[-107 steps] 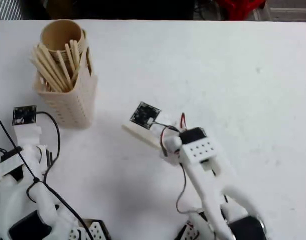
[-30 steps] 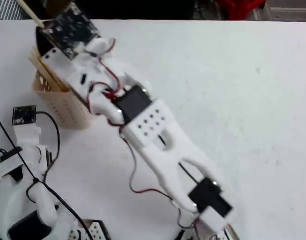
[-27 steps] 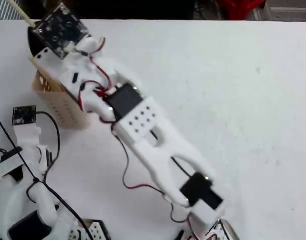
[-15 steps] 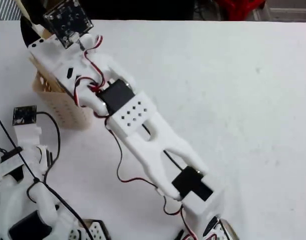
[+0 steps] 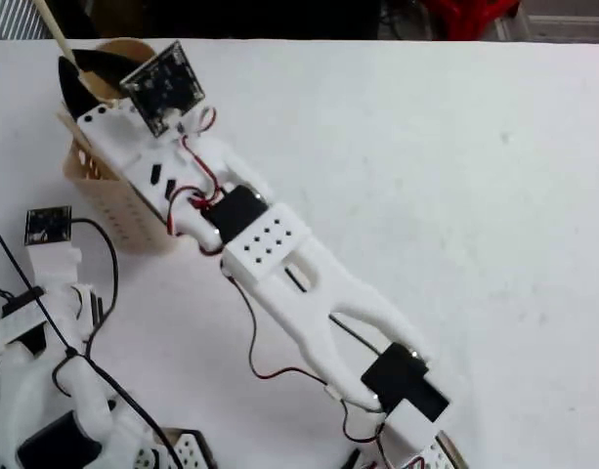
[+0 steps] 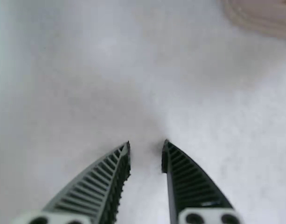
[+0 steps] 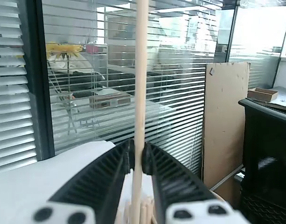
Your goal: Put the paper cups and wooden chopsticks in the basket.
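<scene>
Right wrist view: my right gripper [image 7: 138, 151] pinches one wooden chopstick [image 7: 142, 70], held upright. In the high view it hangs over the basket [image 5: 133, 210] at ten o'clock, which holds a paper cup [image 5: 133, 47]. My left gripper [image 6: 145, 149], slightly spread, hovers over the table [image 6: 77, 70] at eight o'clock.

high: overhead, table [image 5: 455, 147] | left wrist: close over same table | right wrist: level, facing blinds [image 7: 77, 60]

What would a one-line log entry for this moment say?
right gripper: shut on chopstick, over basket | left gripper: open, empty, near table
</scene>
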Robot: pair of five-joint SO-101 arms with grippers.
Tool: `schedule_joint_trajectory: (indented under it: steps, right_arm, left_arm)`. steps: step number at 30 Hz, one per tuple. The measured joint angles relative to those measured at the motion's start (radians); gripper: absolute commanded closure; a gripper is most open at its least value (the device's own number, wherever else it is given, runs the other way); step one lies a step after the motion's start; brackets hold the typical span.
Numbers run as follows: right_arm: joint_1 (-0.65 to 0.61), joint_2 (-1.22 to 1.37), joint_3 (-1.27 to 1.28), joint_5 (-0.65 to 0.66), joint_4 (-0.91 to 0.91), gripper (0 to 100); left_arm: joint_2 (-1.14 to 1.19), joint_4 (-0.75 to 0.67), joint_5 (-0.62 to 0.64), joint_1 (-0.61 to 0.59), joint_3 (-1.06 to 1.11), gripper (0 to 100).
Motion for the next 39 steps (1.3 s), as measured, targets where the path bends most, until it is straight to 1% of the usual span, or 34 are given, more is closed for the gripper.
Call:
schedule_joint_trajectory:
  steps: [6,12,28,30,33,35,39]
  right_arm:
    - [0.0,0.0,0.026,0.0,-0.006,98.2]
    - [0.034,-0.006,0.028,-0.009,-0.006,98.2]
    - [0.037,-0.006,0.028,-0.009,0.012,97.6]
    - [0.037,-0.006,0.028,-0.009,0.012,94.6]
    - [0.037,-0.006,0.028,-0.009,0.028,83.4]
    - [0.037,-0.006,0.028,-0.009,0.051,78.8]
    - [0.037,-0.006,0.028,-0.009,0.11,81.7]
  left_arm:
    - [0.0,0.0,0.0,0.0,0.0,87]
    - [0.0,0.0,0.0,0.0,0.0,87]
    - [0.0,0.0,0.0,0.0,0.0,87]
    - [0.0,0.0,0.0,0.0,0.0,87]
    - [0.0,0.0,0.0,0.0,0.0,87]
    - [0.0,0.0,0.0,0.0,0.0,87]
    - [0.0,0.0,0.0,0.0,0.0,87]
